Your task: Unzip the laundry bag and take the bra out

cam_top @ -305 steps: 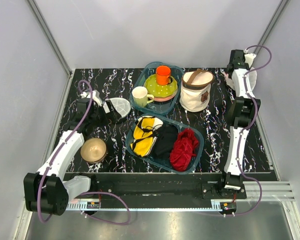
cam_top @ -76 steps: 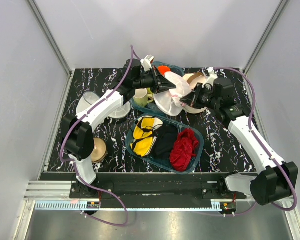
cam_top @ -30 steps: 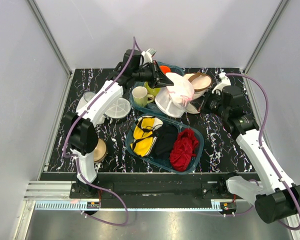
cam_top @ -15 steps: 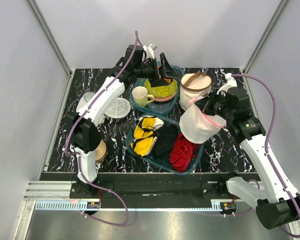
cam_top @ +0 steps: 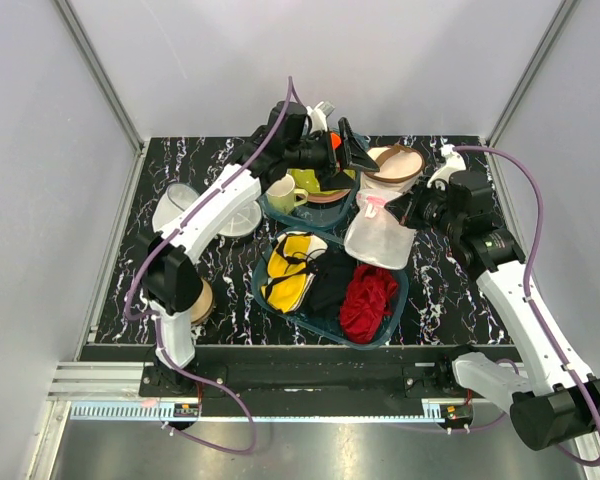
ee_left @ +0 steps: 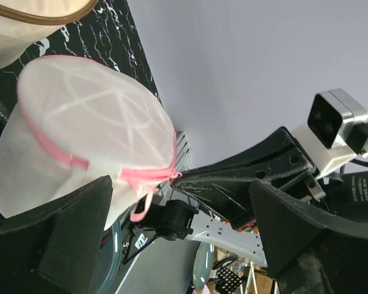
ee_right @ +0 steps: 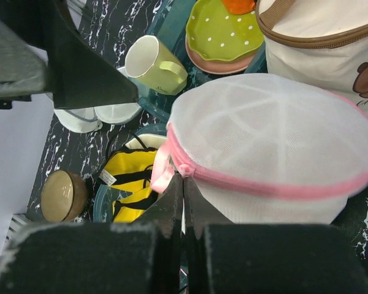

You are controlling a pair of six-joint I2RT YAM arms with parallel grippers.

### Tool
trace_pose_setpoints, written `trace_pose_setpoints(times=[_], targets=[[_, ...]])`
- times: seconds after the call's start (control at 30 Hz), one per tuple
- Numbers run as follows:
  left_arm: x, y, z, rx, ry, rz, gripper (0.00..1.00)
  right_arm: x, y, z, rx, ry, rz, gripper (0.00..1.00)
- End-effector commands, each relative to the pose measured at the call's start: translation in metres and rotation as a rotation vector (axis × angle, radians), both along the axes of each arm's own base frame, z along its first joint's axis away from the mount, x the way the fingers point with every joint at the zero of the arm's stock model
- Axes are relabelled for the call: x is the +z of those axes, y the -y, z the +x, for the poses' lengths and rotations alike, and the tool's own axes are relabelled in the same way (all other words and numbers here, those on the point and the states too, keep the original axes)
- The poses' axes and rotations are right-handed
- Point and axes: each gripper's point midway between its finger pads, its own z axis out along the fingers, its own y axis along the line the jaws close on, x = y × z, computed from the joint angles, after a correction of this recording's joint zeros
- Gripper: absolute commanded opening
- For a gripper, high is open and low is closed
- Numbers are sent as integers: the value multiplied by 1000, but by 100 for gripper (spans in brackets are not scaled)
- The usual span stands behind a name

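Since half a second earlier, the laundry bag (cam_top: 378, 232) had swung back toward the cream basket (cam_top: 398, 162) and hung just in front of it, its mesh side touching or nearly touching the basket wall. The right gripper (ee_right: 183, 184) was clenched on the bag's pink zip trim (ee_right: 264, 184). The left gripper (cam_top: 348, 158) had shifted to just left of the basket, its jaws spread wide and holding nothing.

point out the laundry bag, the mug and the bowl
laundry bag (ee_right: 276, 138), right wrist view, mesh top
mug (ee_right: 162, 73), right wrist view, green side
bowl (ee_right: 61, 195), right wrist view, middle
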Motion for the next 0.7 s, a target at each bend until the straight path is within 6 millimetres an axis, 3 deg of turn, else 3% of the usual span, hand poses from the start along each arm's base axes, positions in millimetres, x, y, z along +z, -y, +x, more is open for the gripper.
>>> trace_pose_setpoints(times=[0.0,0.07,0.1,0.17,0.2,0.3,0.33,0.4,0.47,0.67], targets=[[4,13,6,11,-45,-40,96,31,-6,4,45,106,18,0],[2,16,6,11,-58,-46,96,30,-7,4,46,103,19,0],[-10,15,3,7,-91,-39,96,30,-6,4,41,104,22,0],[-7,13,3,11,-113,-85,95,29,-6,4,41,102,24,0],[-21,11,0,17,-146,-78,95,29,-6,3,42,103,24,0],[-10,3,0,71,-122,-95,95,26,-6,3,40,98,21,0],[-16,-1,-2,89,-140,-84,95,24,-6,2,40,94,19,0],[-7,-9,-5,145,-151,-96,93,22,-6,3,46,92,15,0],[-16,-18,-5,205,-186,-63,92,20,-6,3,46,90,9,0],[-3,-44,-9,356,-198,-29,92,16,-5,4,46,86,2,0]])
